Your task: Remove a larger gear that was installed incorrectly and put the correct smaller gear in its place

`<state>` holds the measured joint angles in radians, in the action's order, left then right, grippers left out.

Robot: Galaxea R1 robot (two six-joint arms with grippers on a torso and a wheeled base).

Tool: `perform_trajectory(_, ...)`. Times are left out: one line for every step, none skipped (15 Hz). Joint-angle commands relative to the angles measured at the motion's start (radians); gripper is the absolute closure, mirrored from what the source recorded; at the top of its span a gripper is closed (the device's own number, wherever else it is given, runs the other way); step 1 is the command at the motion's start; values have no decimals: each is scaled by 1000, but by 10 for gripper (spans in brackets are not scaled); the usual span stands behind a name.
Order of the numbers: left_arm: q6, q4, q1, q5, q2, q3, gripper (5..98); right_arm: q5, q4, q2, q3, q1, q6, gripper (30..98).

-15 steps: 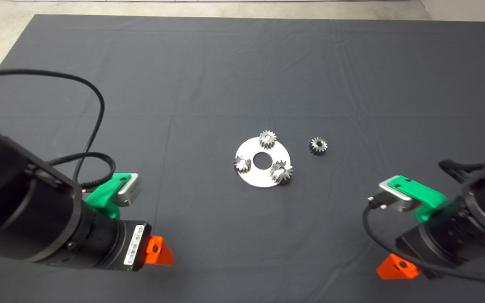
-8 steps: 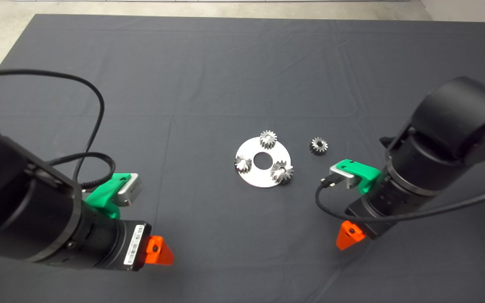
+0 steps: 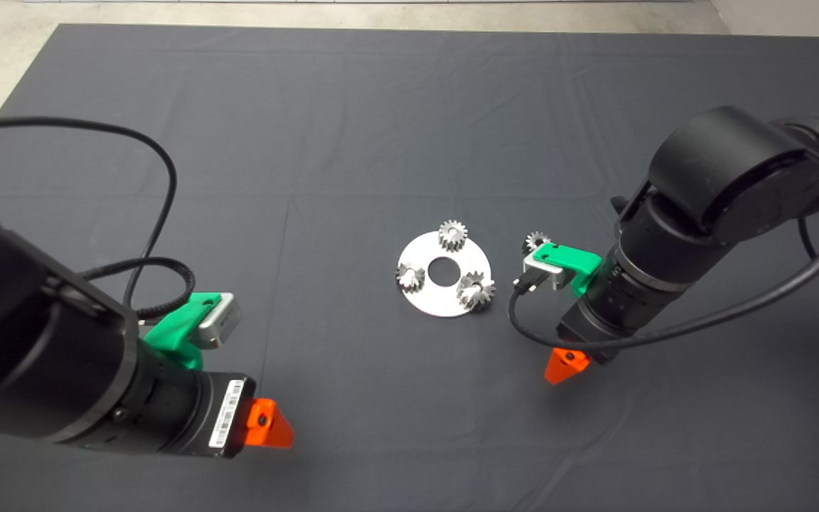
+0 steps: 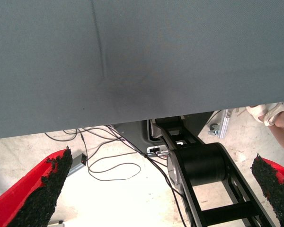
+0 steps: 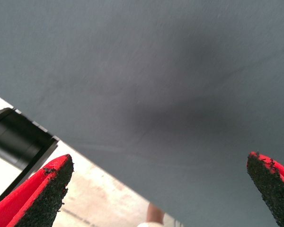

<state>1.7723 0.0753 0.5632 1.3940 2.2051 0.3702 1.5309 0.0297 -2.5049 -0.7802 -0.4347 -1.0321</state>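
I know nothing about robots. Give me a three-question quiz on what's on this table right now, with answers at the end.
1. True or false: the larger gear sits on the round silver plate.
2. How many gears are on that plate? A) two B) three C) four
3. Fill in: the smaller gear lies on the dark mat, partly hidden by the ____ arm's camera mount.

Key:
1. True; it is on the plate with two silver gears.
2. B.
3. Right. The right pincer is open over bare mat; the left pincer, also open, waits at the mat's near-left edge.
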Motion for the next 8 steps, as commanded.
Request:
perform_trajectory(-14, -14, 8, 2, 0, -15, 59, 97, 127, -13, -2, -13, 98, 316)
perform_trajectory(-14, -12, 8, 2, 0, -15, 59, 98, 143, -15, -2, -13, 113, 316)
perform_trajectory(-14, -12, 8, 2, 0, -15, 59, 98, 163, -19, -2, -12, 124, 316)
perform_trajectory(-20, -13, 8, 1, 0, -15, 59, 98, 182, -27, -2, -12, 129, 316)
perform_trajectory(-21, -12, 8, 2, 0, -15, 59, 103, 196, -32, -2, -12, 133, 316)
perform_trajectory(-21, -12, 8, 2, 0, -15, 59, 103, 202, -42, -3, -10, 144, 316)
perform_trajectory(-20, -14, 8, 0, 0, -15, 59, 103, 204, -52, -6, -10, 150, 316)
perform_trajectory(-19, -14, 8, 0, -1, -15, 59, 103, 212, -56, -6, -10, 157, 316)
